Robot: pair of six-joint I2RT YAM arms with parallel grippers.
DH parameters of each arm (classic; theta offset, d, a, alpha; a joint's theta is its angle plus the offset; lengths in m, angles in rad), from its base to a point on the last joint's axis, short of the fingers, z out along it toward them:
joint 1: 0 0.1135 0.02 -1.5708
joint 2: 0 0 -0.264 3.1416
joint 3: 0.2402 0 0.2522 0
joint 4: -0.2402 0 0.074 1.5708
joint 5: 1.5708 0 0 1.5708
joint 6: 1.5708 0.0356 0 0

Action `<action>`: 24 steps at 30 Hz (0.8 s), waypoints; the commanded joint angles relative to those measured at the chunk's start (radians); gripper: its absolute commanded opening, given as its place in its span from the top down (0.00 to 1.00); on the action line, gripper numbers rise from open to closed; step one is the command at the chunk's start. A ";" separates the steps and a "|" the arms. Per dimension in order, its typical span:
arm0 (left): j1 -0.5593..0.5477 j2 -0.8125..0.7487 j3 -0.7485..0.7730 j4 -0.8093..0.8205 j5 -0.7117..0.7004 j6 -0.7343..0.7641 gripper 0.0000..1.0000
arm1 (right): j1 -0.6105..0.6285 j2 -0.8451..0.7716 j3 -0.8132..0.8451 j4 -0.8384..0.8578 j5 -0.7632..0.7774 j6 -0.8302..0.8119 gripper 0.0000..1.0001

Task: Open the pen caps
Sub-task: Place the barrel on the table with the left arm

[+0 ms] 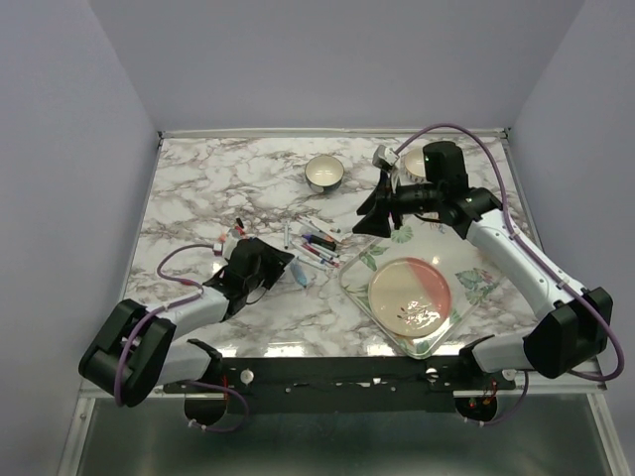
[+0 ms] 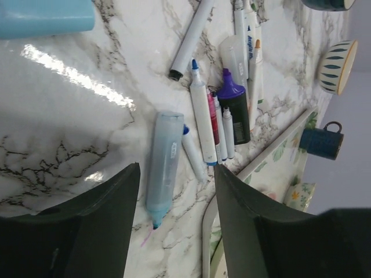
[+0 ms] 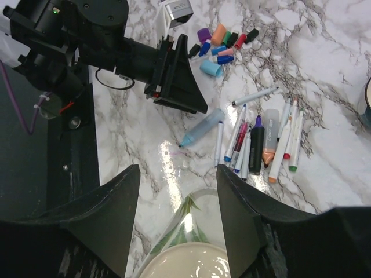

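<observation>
Several loose pen caps [image 3: 223,43] in purple, orange, red, blue and black lie in a pile [image 1: 223,241] beside my left arm. A larger light-blue cap [image 3: 210,68] [image 2: 46,17] lies apart from them. An uncapped light-blue highlighter [image 2: 164,165] [image 3: 202,127] rests on the marble just ahead of my left gripper [image 2: 177,174] [image 1: 283,262], which is open with nothing between its fingers. A row of pens [image 2: 223,116] [image 3: 261,139] [image 1: 316,244] with bare tips lies beyond it. My right gripper [image 3: 177,169] [image 1: 369,224] hangs open and empty above the tray corner.
A floral tray [image 1: 349,283] [image 3: 191,223] holds a pink-and-cream plate [image 1: 410,295] at the front right. A striped bowl [image 1: 324,174] [image 2: 336,66] and a dark blue mug [image 2: 322,142] stand further back. Purple walls close in the table on three sides.
</observation>
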 commanded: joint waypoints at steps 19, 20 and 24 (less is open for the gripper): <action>0.032 -0.856 -0.056 -0.884 -0.473 -0.050 0.03 | -0.031 -0.058 -0.031 0.025 -0.094 0.012 0.37; 0.046 -0.827 -0.030 -0.910 -0.483 -0.061 0.02 | -0.031 -0.059 -0.031 0.026 -0.096 0.015 0.37; 0.124 -0.611 0.067 -1.012 -0.458 -0.104 0.01 | -0.031 -0.062 -0.032 0.029 -0.097 0.018 0.37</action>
